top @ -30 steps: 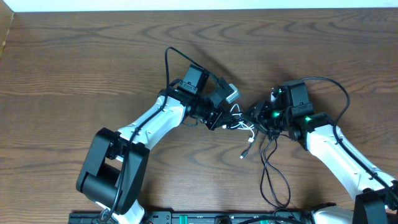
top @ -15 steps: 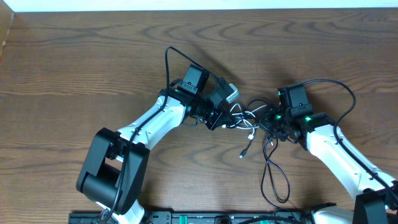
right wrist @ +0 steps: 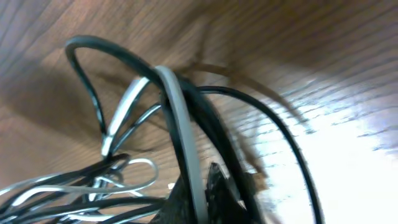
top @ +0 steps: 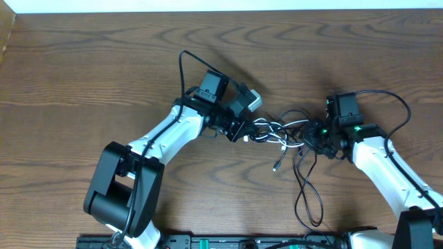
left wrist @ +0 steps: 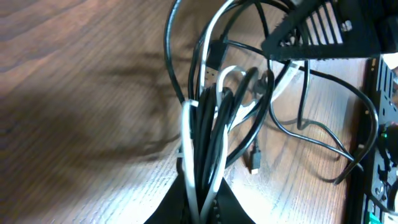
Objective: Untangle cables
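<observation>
Left gripper [top: 246, 133] is clamped on a bunch of cables [top: 277, 130], black cable [left wrist: 214, 134] and white cable [left wrist: 188, 143] strands together. Right gripper [top: 313, 140] is closed on the same tangle's other end. The tangle is stretched between the two grippers, mid table [top: 104, 69]. A black loop trails toward the near edge. A small plug [top: 277, 167] sits below the tangle.

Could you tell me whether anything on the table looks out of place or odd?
Only the tangle: the black cable and white cable are snarled together between the left gripper and right gripper; nothing looks damaged.
</observation>
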Robot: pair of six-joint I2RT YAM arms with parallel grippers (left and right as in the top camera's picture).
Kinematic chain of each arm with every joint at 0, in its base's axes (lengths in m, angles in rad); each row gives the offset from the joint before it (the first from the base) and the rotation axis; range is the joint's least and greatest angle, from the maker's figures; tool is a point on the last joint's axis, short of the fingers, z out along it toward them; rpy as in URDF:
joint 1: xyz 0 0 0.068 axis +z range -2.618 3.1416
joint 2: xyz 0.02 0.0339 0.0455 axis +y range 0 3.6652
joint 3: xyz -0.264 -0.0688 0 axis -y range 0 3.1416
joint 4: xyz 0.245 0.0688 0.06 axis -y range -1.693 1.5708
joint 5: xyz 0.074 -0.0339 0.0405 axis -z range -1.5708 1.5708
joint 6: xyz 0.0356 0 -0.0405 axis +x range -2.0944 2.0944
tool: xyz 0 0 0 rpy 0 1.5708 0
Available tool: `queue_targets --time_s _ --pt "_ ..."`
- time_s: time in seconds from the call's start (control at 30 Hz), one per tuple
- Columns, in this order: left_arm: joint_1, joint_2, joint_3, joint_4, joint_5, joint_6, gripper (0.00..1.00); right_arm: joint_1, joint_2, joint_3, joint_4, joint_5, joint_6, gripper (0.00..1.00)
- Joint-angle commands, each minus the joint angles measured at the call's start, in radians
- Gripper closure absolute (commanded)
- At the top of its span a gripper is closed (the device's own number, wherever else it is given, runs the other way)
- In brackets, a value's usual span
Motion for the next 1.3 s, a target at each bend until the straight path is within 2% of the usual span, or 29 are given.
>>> queue_targets --time_s 0.0,0.07,0.13,0.4,0.63,0.73,0.8,0.83,0.9,0.97,1.07,1.27 --pt "0.031 0.006 0.006 0.002 -0.029 -0.031 0.92 -0.025 -0.003 0.006 -0.014 0.069 -0.045 0.99" --pt "0.031 0.006 0.006 0.002 -0.029 -0.032 0.91 -0.024 -0.003 0.006 -0.013 0.069 -0.044 0.99" --pt "0.03 0.006 0.006 0.001 -0.029 -0.032 0.76 -0.024 -0.003 0.006 -0.013 0.068 -0.044 0.99" --pt "0.03 0.006 0.006 0.001 -0.018 -0.04 0.76 -0.021 -0.003 0.006 0.0 -0.012 -0.055 0.99" --pt "0.023 0.006 0.006 0.001 -0.018 -0.04 0.61 -0.021 -0.003 0.006 0.079 -0.207 -0.134 0.99" --pt "0.016 0.006 0.006 0.002 -0.024 -0.04 0.61 -0.021 -0.003 0.006 0.121 -0.325 -0.208 0.98" --pt "0.015 0.006 0.006 0.002 -0.03 -0.04 0.61 -0.021 -0.003 0.006 0.143 -0.422 -0.283 0.9" --pt "0.015 0.006 0.006 0.002 -0.03 -0.04 0.6 -0.021 -0.003 0.006 0.15 -0.476 -0.317 0.81" --pt "0.015 0.006 0.006 0.002 -0.03 -0.04 0.61 -0.021 -0.003 0.006 0.166 -0.551 -0.339 0.53" --pt "0.015 0.006 0.006 0.006 -0.03 -0.04 0.61 -0.021 -0.003 0.006 0.191 -0.598 -0.34 0.4" --pt "0.015 0.006 0.006 0.009 -0.03 -0.04 0.6 -0.021 -0.003 0.006 0.217 -0.632 -0.339 0.34" --pt "0.015 0.006 0.006 0.01 -0.03 -0.04 0.61 -0.01 -0.003 0.006 0.234 -0.626 -0.298 0.34"
